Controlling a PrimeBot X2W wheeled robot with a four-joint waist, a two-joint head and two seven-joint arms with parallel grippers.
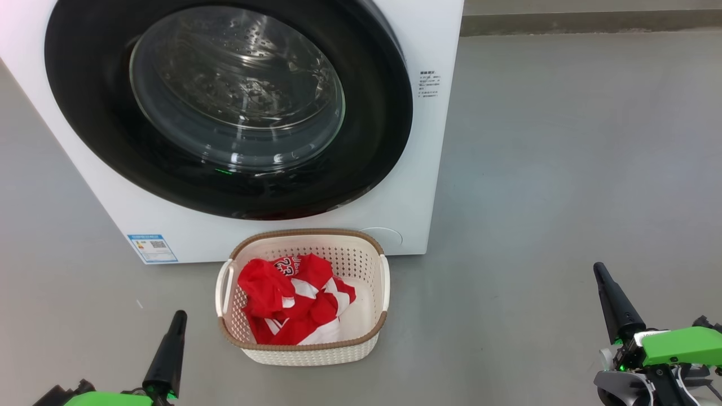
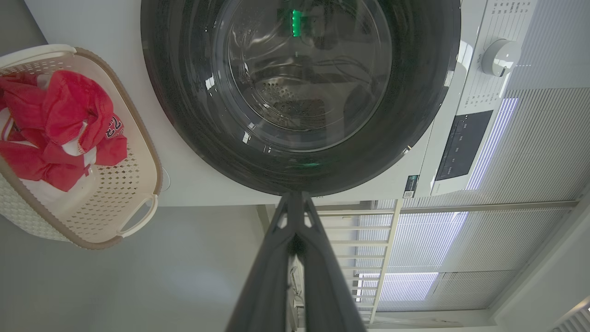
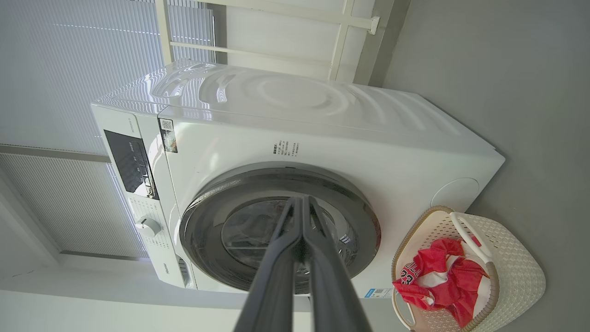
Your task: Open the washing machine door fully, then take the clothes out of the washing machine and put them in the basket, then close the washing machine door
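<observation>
Recording the clothes (image 1: 293,304) lying bunched inside the basket (image 1: 309,354): red fabric with white trim, a number 23 showing near the top of the heap. Noting nothing draped over the brown rim or lying outside it.

Noting the basket standing on the floor (image 1: 536,197) just in front of the washing machine (image 1: 420,169), below the lower edge of the washing machine door (image 1: 228,107) and apart from it.

Finding the door sitting flush against the machine front, with no gap showing round its black ring in either wrist view. Looking through the glass at bare perforated steel and seeing no red within. Allowing for reflections clouding the lower drum, and so judging it probably empty rather than certainly so.

Locating the left pincer (image 1: 178,318) low at the left, well apart from the basket and touching nothing. Reading its fingers (image 2: 269,276) in the left wrist view as pressed together at the tips, gripping nothing.

Locating the right pincer (image 1: 599,272) low at the right over bare floor, well apart from basket and machine. Reading its fingers (image 3: 276,276) likewise as pressed together and empty.

Judging all three stages as done: opening, unloading, closing. Finding nothing outstanding, barring the door latch, which cannot be checked from these views.
</observation>
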